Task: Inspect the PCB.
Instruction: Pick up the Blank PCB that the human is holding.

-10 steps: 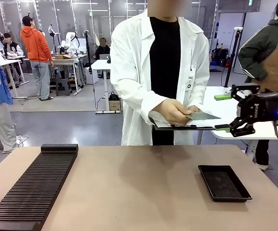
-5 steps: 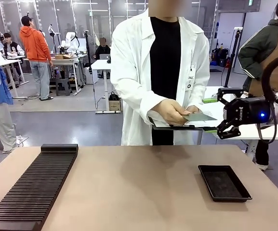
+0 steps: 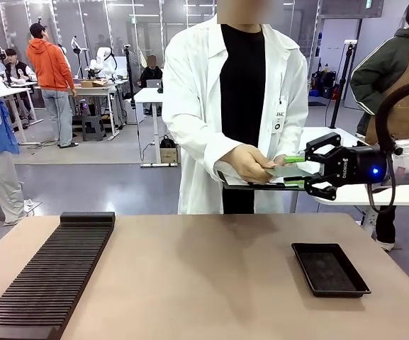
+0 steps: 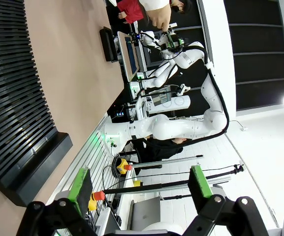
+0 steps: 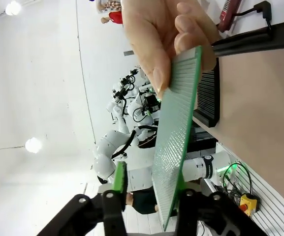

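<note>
**Board offered across, right tool closing on its free end**

The tan surface [image 3: 190, 283] carries little, which leaves room for the exchange above its far edge. The person [image 3: 211, 106] in a white coat stands there, facing the robot. A long black slotted rack [image 3: 48, 280] lies at the robot's left, and its slots look made to stand thin boards on edge. A shallow black tray [image 3: 329, 269] lies on the right, near the right arm, and I judge it a likely set-down spot. The person keeps a clipboard [image 3: 257, 185] low against the body, probably for noting the result.

The left tool [image 4: 140, 183] hangs wide and holds nothing, near the rack's end and clear of the handover. The right tool [image 3: 305, 172] comes in level from the right and stands narrow, one finger above and one below the PCB [image 3: 283, 171]. The board is in the air over the clipboard, well above the surface.

The person's hand [image 3: 247, 163] holds the board's far end flat, so the end toward the robot is free to be taken. In the right wrist view the board runs deep between the green pads [image 5: 120, 179]. One pad lies against it and a clear gap shows beside the other, so I judge the pinch not yet made. Only the hand holds the board so far, and a release too early could drop it.
</note>
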Robot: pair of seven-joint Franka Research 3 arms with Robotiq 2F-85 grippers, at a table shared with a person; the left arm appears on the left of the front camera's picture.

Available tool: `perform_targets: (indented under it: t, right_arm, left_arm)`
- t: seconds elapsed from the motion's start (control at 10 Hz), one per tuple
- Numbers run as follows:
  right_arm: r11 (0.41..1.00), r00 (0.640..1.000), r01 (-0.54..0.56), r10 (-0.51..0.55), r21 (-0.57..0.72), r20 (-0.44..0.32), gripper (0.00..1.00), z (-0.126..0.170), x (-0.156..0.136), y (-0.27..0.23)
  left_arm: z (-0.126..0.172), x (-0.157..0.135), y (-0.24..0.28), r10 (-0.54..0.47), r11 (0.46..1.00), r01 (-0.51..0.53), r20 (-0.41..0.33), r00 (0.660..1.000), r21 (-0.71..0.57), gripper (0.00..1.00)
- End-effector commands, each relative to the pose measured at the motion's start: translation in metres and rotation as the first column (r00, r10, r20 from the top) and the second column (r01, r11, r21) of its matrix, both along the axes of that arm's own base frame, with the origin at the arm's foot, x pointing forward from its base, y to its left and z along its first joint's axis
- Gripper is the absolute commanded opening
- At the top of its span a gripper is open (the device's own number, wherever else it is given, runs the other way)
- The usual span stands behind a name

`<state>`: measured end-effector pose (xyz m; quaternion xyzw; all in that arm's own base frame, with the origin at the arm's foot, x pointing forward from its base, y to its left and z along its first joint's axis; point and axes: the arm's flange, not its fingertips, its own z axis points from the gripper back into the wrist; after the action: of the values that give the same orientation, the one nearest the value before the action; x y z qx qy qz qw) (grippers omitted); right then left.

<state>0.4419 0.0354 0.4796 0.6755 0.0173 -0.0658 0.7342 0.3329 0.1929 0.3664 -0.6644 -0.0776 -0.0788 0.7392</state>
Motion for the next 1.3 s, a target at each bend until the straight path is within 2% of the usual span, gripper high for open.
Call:
perform_targets:
  t: [0.0,0.1,0.7,0.8,1.2]
  right_arm:
    - [0.999,1.000,0.018,-0.018,0.027,-0.007,0.06,-0.004,0.002,0.007]
    - [0.999,1.000,0.018,-0.017,0.030,-0.010,0.00,-0.006,0.002,0.007]
    - [1.000,1.000,0.008,-0.008,0.025,-0.003,0.00,-0.018,-0.004,0.005]
    - [1.000,1.000,0.006,-0.006,0.016,-0.027,0.00,-0.012,-0.002,0.001]
    - [1.000,1.000,0.006,-0.006,0.016,-0.027,0.00,-0.012,-0.002,0.001]
  left_arm:
    - [0.002,-0.002,-0.001,-0.001,1.000,0.001,-0.005,1.000,0.012,1.00]
    - [0.002,-0.002,-0.001,-0.001,1.000,0.001,-0.005,1.000,0.012,1.00]
    - [0.002,-0.002,-0.001,-0.001,1.000,0.001,-0.005,1.000,0.012,1.00]
    - [0.002,-0.002,-0.001,-0.001,1.000,0.001,-0.005,1.000,0.012,1.00]
    - [0.002,-0.002,-0.001,-0.001,1.000,0.001,-0.005,1.000,0.012,1.00]
